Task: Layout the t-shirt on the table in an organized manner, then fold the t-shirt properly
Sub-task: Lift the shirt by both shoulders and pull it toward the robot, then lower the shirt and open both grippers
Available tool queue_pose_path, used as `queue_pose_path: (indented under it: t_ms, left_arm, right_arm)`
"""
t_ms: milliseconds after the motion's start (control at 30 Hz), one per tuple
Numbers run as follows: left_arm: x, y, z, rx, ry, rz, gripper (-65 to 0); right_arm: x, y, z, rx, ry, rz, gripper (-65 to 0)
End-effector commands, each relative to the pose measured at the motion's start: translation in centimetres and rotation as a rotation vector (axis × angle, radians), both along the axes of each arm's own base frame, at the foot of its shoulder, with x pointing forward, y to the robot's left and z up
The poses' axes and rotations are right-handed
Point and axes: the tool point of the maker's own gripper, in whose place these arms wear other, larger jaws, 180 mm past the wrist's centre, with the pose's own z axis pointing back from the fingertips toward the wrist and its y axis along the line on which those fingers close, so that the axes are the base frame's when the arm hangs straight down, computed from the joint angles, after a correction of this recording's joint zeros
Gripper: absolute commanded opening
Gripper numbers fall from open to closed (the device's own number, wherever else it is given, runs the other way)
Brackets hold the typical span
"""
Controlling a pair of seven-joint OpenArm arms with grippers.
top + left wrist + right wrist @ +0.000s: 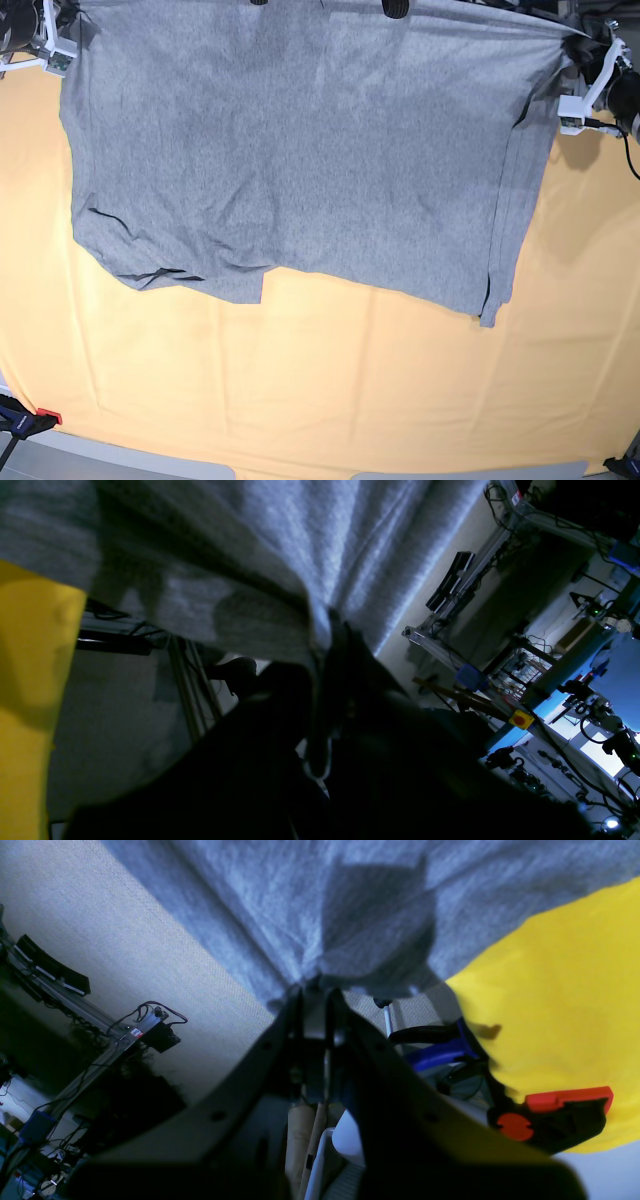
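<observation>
Base view from overhead, facing down; both wrist views close beneath the t-shirt (300,150), shared throughout.

The t-shirt (300,150) runs past the top edge of the base view, so its upper hem is cut off. Both arms sit at that view's top corners, mostly out of frame. In the left wrist view the left gripper (327,645) is a dark blur, its jaws lost in shadow. The table (320,390) is hidden wherever the shirt covers it.
</observation>
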Motion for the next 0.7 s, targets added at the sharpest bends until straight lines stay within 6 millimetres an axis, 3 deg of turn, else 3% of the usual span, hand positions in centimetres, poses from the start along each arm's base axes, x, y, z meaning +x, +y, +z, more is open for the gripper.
queue_pose_path:
  t_ms: [0, 100, 167, 400, 533, 667]
  left_arm:
    - [0.6, 1.1, 0.6, 0.054, -0.014, -0.035, -57.5]
    - [0.6, 1.1, 0.6, 0.054, -0.014, -0.036, -35.9]
    - [0.6, 1.1, 0.6, 0.054, -0.014, -0.036, -25.5]
    - [1.1, 1.1, 0.8, 0.05, -0.035, -0.042, -24.6]
    - [3.8, 1.1, 1.8, 0.052, -0.135, -0.039, -25.2]
    - [7.4, 1.0, 3.9, 0.049, -0.288, -0.032, -25.2]
  right_arm:
    - [0.1, -0.9, 0.3, -0.048, 0.009, 0.031, -63.0]
    - [0.0, -0.7, 0.4, -0.036, 0.012, 0.026, -48.2]
    - [0.0, -0.7, 0.4, -0.039, 0.011, 0.018, -39.2]
    - [0.3, -0.1, 0.6, -0.031, -0.005, 0.036, -38.6]
    - [1.4, 0.9, 1.6, -0.023, -0.062, 0.081, -38.6]
    - [4.1, 0.8, 3.7, -0.059, -0.19, 0.114, -38.6]
